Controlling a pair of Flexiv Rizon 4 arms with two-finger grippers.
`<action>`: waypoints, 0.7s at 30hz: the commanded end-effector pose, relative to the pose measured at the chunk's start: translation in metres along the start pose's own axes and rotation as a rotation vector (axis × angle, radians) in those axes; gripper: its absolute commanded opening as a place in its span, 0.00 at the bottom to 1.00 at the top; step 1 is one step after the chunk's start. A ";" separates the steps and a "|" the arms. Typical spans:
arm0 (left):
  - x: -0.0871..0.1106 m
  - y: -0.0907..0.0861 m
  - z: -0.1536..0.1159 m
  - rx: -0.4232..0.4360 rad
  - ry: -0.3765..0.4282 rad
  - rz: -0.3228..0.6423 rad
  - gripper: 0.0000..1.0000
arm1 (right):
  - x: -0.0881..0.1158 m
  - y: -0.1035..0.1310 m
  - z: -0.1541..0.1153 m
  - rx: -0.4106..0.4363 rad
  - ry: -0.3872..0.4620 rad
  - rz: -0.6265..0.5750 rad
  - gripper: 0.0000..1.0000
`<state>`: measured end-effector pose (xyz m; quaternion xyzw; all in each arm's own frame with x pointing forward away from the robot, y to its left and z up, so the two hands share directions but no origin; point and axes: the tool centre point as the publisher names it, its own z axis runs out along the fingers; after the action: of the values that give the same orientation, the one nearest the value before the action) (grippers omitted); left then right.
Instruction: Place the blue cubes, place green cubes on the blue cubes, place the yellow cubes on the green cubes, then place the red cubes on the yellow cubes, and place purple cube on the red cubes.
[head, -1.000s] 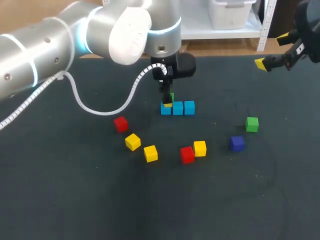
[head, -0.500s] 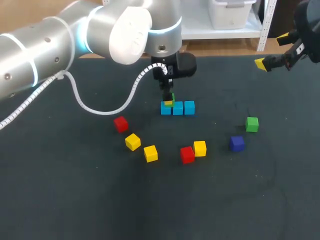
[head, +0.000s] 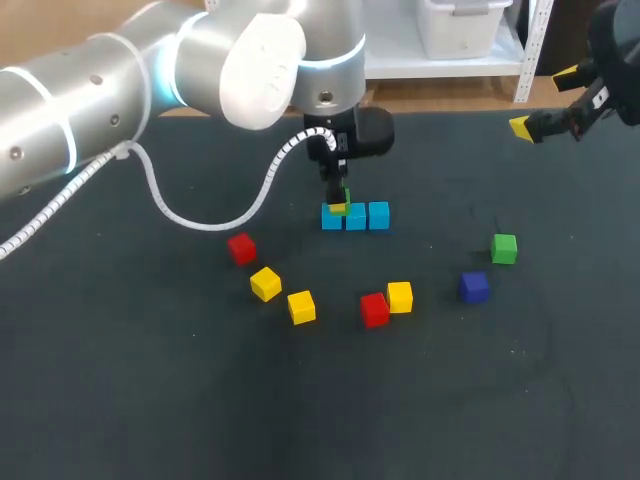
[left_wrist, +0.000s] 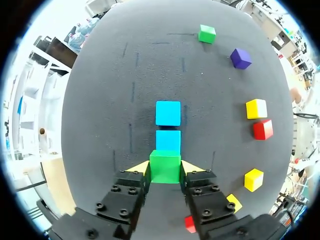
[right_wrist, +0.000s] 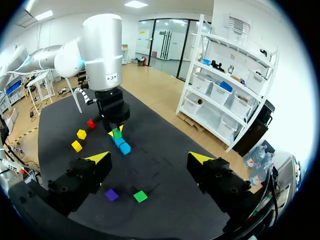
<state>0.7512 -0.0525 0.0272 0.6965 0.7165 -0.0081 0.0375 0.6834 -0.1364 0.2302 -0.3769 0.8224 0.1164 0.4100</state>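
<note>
Pinching a green cube (left_wrist: 165, 167) from both sides, your left gripper (head: 338, 204) holds it directly over the end one of three blue cubes (head: 356, 216), apparently to seat it squarely. Your right gripper (right_wrist: 150, 158) hangs spread and empty, well clear.

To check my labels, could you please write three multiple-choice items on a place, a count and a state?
1. Where is the purple cube? A. stacked on another cube B. on the table near the loose green cube C. held in a gripper
2. How many yellow cubes lie on the table? A. one B. five C. three
3. The left gripper is: A. shut on the second green cube B. open and empty C. shut on nothing
Answers: 1 B, it lies apart from that cube. 2 C, the head view shows three. 3 A, both fingertips press its sides.
</note>
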 end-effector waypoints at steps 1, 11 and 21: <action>0.002 -0.001 0.000 -0.002 -0.002 -0.003 0.11 | 0.001 0.003 0.000 0.020 -0.003 0.001 1.00; 0.003 -0.001 -0.001 -0.002 -0.003 -0.003 0.13 | 0.001 0.003 0.000 0.020 -0.003 0.001 1.00; 0.004 -0.002 -0.001 -0.002 -0.003 -0.001 0.39 | 0.001 0.003 0.000 0.020 -0.003 0.001 1.00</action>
<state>0.7507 -0.0504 0.0278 0.6958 0.7173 -0.0081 0.0368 0.6834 -0.1364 0.2302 -0.3769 0.8224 0.1164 0.4100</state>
